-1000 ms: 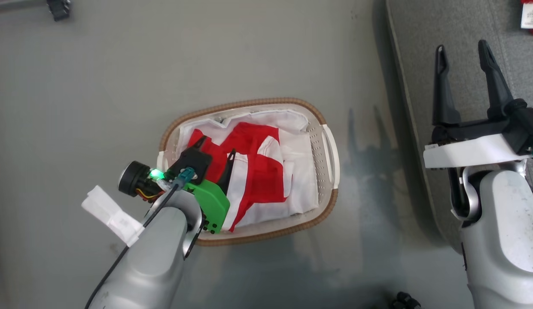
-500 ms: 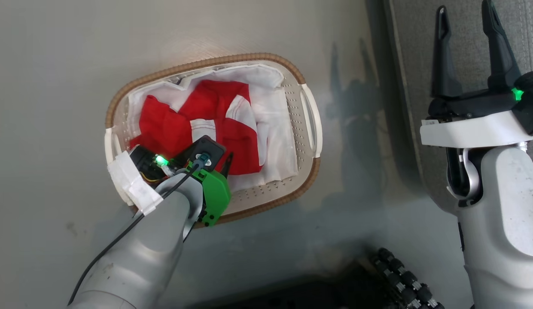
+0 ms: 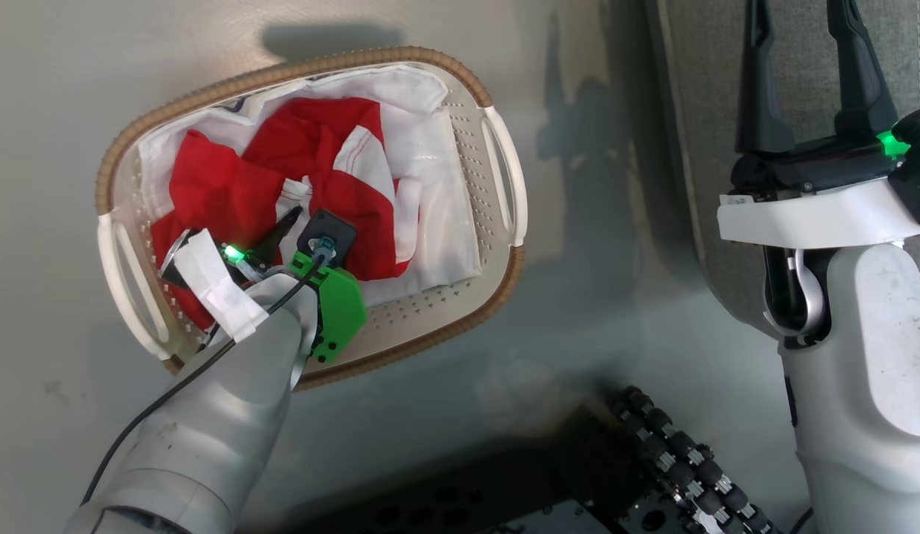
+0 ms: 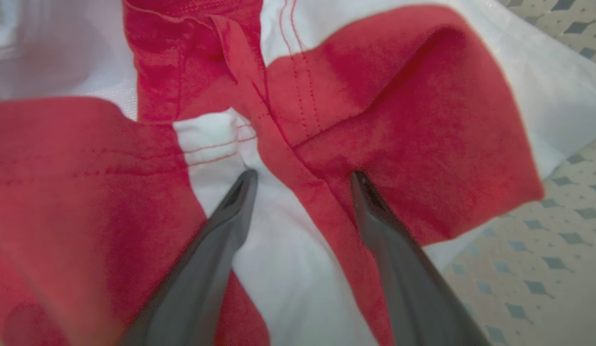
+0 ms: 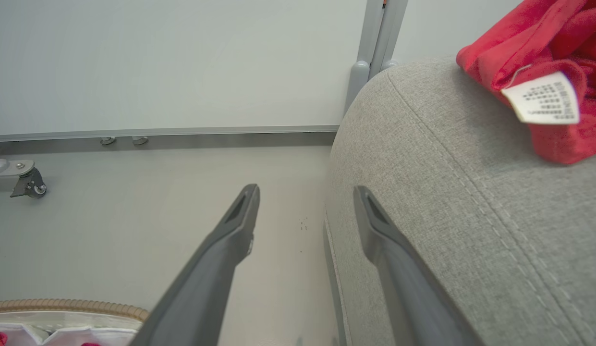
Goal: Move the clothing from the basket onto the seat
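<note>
The left gripper point(image 4: 303, 175) hangs inside the basket point(image 3: 422, 337) with its jaws spread wide and nothing between them. One tip sits over a white panel of the clothing point(image 3: 311, 148) and the other over red cloth, with a raised red seam running between them; whether the tips touch the fabric I cannot tell. That garment lies crumpled across the left and middle of the basket, which stands on the floor to the left of the seat point(image 5: 446, 192). A second red garment point(image 5: 557, 38) with a white tag point(image 5: 542, 98) lies at the far right of the seat. The likeliest slip is a shallow pinch — a single thin layer could slide out on the lift. Going too deep risks catching the white liner point(image 3: 445, 222) along with the cloth, which would probably drag the light basket up or tip it. A trailing sleeve or hem could also snag the woven rim or a handle, or drop onto the floor short of the seat. The right gripper point(image 5: 306, 188), wide open and empty, hovers over the seat's left edge — it may stand in the carrying path.
</note>
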Tool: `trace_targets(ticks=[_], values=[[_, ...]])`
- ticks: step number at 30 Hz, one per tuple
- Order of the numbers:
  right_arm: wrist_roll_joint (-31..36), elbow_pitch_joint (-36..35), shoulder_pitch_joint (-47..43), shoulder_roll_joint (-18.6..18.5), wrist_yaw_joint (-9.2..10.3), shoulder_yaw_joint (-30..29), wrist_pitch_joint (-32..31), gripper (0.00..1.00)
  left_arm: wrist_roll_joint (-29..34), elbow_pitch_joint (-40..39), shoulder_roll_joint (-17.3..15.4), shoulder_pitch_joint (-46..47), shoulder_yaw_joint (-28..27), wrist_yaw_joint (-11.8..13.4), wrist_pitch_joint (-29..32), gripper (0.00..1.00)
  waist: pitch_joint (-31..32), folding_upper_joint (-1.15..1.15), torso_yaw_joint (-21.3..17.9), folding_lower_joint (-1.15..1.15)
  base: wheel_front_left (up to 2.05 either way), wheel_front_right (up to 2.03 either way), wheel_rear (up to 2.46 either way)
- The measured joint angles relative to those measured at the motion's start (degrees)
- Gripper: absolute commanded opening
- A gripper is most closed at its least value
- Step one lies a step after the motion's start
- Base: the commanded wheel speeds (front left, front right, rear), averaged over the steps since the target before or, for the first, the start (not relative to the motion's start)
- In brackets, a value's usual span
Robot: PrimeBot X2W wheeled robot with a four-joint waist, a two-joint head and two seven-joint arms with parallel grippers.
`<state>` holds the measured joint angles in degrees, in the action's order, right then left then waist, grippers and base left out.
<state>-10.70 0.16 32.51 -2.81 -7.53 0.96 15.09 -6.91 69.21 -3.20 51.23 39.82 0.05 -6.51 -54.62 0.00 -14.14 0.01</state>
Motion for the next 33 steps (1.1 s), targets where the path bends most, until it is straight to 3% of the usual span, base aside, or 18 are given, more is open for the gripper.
trace_targets(ticks=[11,18,20,21,22,33], values=[[-1.0,-0.4,0.3,0.0,0.00,1.3,0.0,1.00,0.0,1.7,0.0,2.1,1.0,2.6,-1.6,1.00,-1.6,0.00,-1.3,0.00,0.00,0.00,0.00],[-1.5,-0.4,0.6,0.0,0.00,1.9,0.0,1.00,-0.6,3.0,0.1,3.0,1.1,3.5,1.2,1.00,-2.2,0.00,-2.1,0.00,0.00,0.00,0.00],[-1.5,-0.5,0.7,0.0,0.00,1.9,0.0,1.00,-0.8,3.2,0.0,3.1,1.1,3.5,1.7,0.46,-2.3,0.00,-2.2,0.00,0.00,0.00,0.00],[-1.5,-0.4,0.7,0.0,0.00,1.8,0.0,1.00,-0.9,3.2,0.0,3.2,1.1,3.5,1.7,0.32,-2.3,0.00,-2.2,0.00,0.00,0.00,0.00],[-1.5,-0.4,0.7,0.0,0.00,1.8,0.0,1.00,-1.1,3.3,0.0,3.2,1.1,3.6,1.7,0.01,-2.3,0.00,-2.2,0.00,0.00,0.00,0.00],[-1.1,0.9,0.9,0.0,0.00,1.6,0.0,1.00,-3.0,2.5,0.2,2.7,2.1,2.4,-1.3,0.00,0.2,0.00,-1.1,0.00,0.00,0.00,0.00]])
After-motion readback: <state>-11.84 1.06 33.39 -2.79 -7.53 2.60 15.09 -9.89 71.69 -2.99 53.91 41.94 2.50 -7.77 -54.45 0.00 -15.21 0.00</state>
